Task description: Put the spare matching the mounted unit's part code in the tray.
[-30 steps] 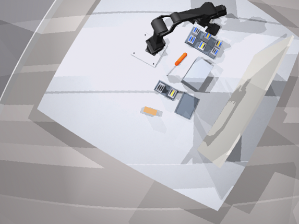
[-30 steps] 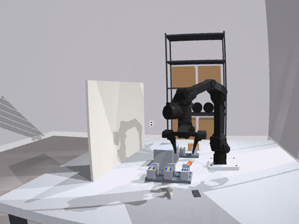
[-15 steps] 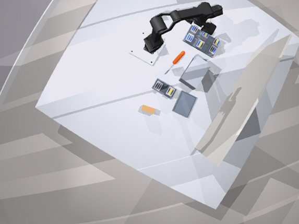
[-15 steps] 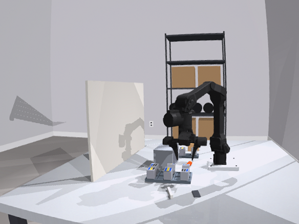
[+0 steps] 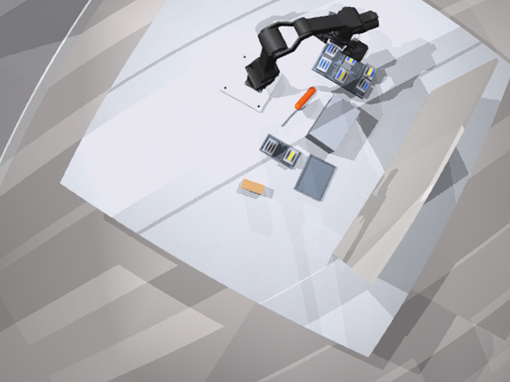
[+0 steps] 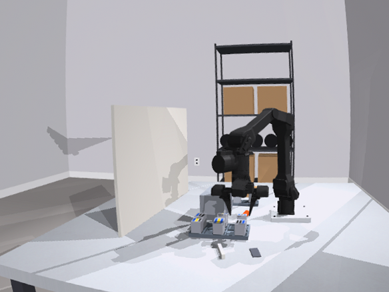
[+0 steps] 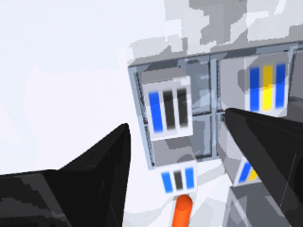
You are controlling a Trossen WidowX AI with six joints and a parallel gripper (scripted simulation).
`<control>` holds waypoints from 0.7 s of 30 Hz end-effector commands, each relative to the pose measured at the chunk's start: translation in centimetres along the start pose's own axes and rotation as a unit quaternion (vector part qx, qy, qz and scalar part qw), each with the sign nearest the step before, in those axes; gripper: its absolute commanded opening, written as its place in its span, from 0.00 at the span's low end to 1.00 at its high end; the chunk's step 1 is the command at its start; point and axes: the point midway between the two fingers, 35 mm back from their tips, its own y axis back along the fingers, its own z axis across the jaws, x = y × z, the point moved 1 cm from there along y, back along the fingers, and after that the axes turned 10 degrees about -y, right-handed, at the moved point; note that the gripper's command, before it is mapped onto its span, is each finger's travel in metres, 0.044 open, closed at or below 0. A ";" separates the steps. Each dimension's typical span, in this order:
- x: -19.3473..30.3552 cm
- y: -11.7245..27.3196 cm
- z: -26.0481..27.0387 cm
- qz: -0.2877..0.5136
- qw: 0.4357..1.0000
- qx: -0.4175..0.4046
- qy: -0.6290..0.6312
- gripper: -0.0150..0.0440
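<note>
My gripper (image 6: 240, 214) (image 7: 177, 122) is open and empty, pointing down above the spare rack (image 5: 352, 83) (image 6: 219, 236) (image 7: 202, 137). Between and below its fingertips in the wrist view is a grey spare with one blue and two black stripes (image 7: 169, 111) (image 6: 240, 227). Nearby stand a blue-black-blue spare (image 7: 178, 180) (image 5: 323, 65) and a blue-yellow-blue spare (image 7: 267, 87). Several spares stand in the rack. The dark flat tray (image 5: 315, 177) is empty. Which thing is the mounted unit, and its back code, I cannot tell.
A large grey box (image 5: 335, 122) stands beside the rack, near an orange screwdriver (image 5: 305, 98) (image 7: 182, 213). A smaller holder with two striped units (image 5: 291, 156) and an orange block (image 5: 252, 186) lie near the tray. A tall beige panel (image 5: 403, 188) (image 6: 148, 165) stands at one side.
</note>
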 end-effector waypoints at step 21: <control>0.2 -4.3 0.1 0.004 1.000 -0.001 -0.001 0.76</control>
